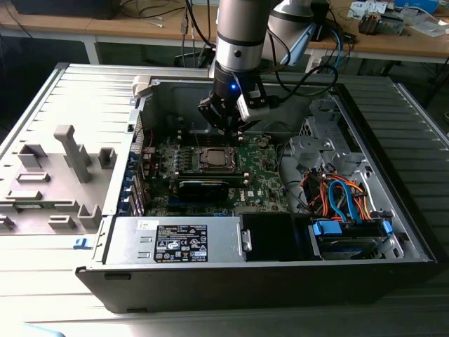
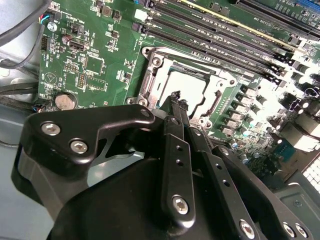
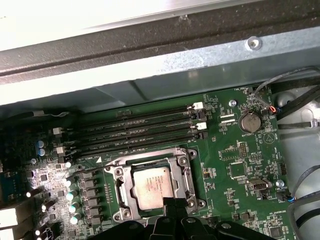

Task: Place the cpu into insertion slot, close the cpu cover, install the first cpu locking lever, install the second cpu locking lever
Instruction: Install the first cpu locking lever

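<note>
The flat square silver-grey cpu is seen seated at lower centre, framed by the thin silvery cpu cover. The black gripper is poised closed and empty at its edge. The chip is judged stiff, light, fragile; edges only.

Wooden desks along back, cables draped; grey ribbed tabletop below.

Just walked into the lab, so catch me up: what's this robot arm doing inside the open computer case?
The arm is working at the processor socket on the green motherboard inside the open case. The cpu already sits in the insertion slot, and the cpu cover lies down around it as a metal frame. The gripper, shut and holding nothing, hangs right at the socket's edge. Whether either locking lever is latched, I can't tell.
</note>
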Robot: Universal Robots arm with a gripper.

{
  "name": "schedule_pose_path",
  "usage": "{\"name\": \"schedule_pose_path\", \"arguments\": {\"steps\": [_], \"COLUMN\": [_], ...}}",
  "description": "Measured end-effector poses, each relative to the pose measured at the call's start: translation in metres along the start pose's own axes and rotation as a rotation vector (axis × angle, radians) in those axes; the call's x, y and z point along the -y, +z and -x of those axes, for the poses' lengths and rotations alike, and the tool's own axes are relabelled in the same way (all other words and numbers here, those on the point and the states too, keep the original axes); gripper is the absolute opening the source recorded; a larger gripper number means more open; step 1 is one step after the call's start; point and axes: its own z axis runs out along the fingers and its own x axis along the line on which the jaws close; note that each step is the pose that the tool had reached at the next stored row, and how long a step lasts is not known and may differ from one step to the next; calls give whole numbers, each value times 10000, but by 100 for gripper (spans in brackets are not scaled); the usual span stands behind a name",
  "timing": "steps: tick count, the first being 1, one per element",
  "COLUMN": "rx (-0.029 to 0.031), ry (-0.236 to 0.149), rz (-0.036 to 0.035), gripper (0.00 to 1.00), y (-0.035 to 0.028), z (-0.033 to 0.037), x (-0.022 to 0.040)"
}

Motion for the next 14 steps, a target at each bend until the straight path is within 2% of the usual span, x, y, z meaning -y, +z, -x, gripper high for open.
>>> {"name": "schedule_pose_path", "arguments": {"steps": [14], "rx": [6], "ry": [-216], "rz": [-4], "gripper": [11], "y": [0], "z": [0], "x": [0]}}
